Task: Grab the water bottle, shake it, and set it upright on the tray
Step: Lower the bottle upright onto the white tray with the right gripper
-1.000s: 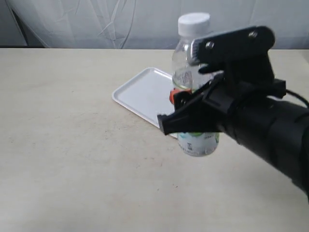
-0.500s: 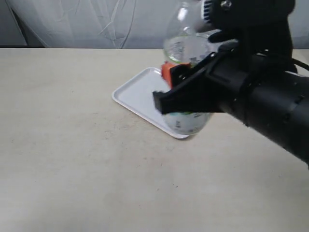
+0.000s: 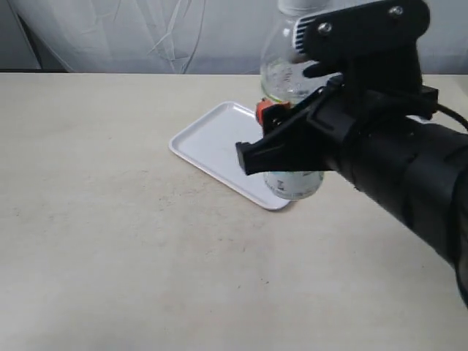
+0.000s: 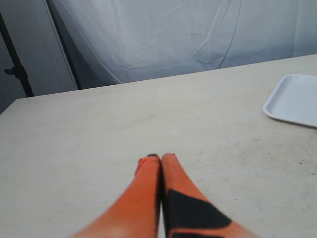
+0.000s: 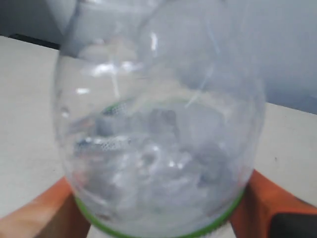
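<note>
The bottle (image 3: pixel 287 73) is clamped in the right gripper (image 5: pixel 151 213), whose orange fingers (image 5: pixel 42 215) are pressed against its two sides just below the clear, rounded shoulder. In the exterior view the bottle is held about upright at the right of the scene, and its white cap (image 3: pixel 295 6) is cut off by the upper edge of the picture. Much of its middle is hidden by the black arm (image 3: pixel 395 168), which reaches in from the right. Only one orange finger is seen there, on the bottle's left side. The labelled lower part of the bottle is seen below the gripper, over the near right corner of the tray (image 3: pixel 216 139). The base is held well clear of the tray. In the right wrist view the clear wall of the bottle fills most of the picture, and a green band of the label is seen at its lower edge.

The tray lies flat on the pale table (image 3: pixel 110 219), right of centre and turned at an angle to the table's edge. A white cloth (image 3: pixel 146 33) hangs behind the far side of the table.

The left gripper (image 4: pixel 159 161) is seen only in its own wrist view. Its orange fingers are pressed together with nothing between them, above bare table, well apart from the tray.
</note>
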Controlling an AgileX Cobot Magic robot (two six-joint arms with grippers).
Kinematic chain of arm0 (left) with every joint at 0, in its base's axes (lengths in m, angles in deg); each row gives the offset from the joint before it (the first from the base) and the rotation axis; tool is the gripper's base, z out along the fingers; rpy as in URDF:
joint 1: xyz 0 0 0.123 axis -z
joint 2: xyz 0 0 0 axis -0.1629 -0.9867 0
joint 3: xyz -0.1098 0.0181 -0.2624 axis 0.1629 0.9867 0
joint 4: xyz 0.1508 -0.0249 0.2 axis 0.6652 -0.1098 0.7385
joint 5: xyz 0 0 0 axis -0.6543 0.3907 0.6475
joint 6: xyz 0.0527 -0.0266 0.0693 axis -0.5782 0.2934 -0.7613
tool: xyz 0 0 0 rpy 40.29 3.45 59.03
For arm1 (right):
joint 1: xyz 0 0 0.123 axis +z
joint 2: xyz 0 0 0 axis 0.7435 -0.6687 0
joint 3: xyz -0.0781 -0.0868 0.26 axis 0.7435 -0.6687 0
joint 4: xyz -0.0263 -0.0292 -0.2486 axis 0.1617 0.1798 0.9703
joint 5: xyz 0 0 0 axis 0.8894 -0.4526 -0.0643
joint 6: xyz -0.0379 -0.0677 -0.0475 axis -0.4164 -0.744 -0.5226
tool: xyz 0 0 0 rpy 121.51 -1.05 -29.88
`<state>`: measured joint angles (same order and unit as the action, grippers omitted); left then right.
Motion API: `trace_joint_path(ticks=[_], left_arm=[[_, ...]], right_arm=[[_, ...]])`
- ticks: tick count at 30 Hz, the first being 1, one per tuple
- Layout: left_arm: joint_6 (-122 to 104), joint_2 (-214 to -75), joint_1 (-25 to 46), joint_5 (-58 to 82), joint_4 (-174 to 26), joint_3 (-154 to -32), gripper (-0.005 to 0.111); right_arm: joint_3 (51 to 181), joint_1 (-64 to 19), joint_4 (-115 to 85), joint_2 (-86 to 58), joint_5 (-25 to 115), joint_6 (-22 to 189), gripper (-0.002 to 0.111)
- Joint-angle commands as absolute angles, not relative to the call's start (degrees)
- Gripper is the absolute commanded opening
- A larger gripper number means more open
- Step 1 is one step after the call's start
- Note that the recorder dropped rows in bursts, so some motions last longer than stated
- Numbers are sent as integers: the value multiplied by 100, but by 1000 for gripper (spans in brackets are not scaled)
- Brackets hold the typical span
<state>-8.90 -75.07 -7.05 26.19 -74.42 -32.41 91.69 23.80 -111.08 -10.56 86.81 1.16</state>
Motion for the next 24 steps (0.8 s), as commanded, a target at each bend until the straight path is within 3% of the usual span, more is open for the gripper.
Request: trace_joint_path(ticks=[1, 3, 4, 6, 7, 9, 10, 14, 20, 24], left_arm=[[-877, -7481, -703, 2542, -7501, -3220, 0], [-888, -7481, -703, 2542, -7501, -3220, 0], [-888, -7481, -703, 2542, -7501, -3220, 0], [-888, -7481, -703, 2542, -7501, -3220, 0], [-888, -7481, -703, 2542, -7501, -3220, 0], [-888, -7481, -703, 2542, -7501, -3220, 0], [-888, -7481, -703, 2542, -7501, -3220, 0], [-888, -7481, -703, 2542, -7501, -3220, 0], [-888, -7481, -703, 2542, -7501, -3220, 0], [-888, -7481, -703, 2542, -7501, -3220, 0]], right_arm=[[9164, 2014, -11360, -1151, 9169, 885, -1], [9110, 1817, -10813, -1125, 7242, 107, -1], [9110, 1749, -10638, -1175, 7123, 6, -1], [9128, 1494, -10668, -1486, 8981, 1657, -1], [9099, 1278, -10318, -1580, 8971, 2003, -1], [9073, 679, -7994, -1714, 7031, 2733, -1], [9088, 426, -6896, -1828, 6851, 3854, -1], [9088, -514, -4904, -2417, 7222, 6156, -1], [9364, -1634, 512, -3563, 7900, 10438, -1], [9651, -2164, 1341, -4251, 9216, 11678, -1]])
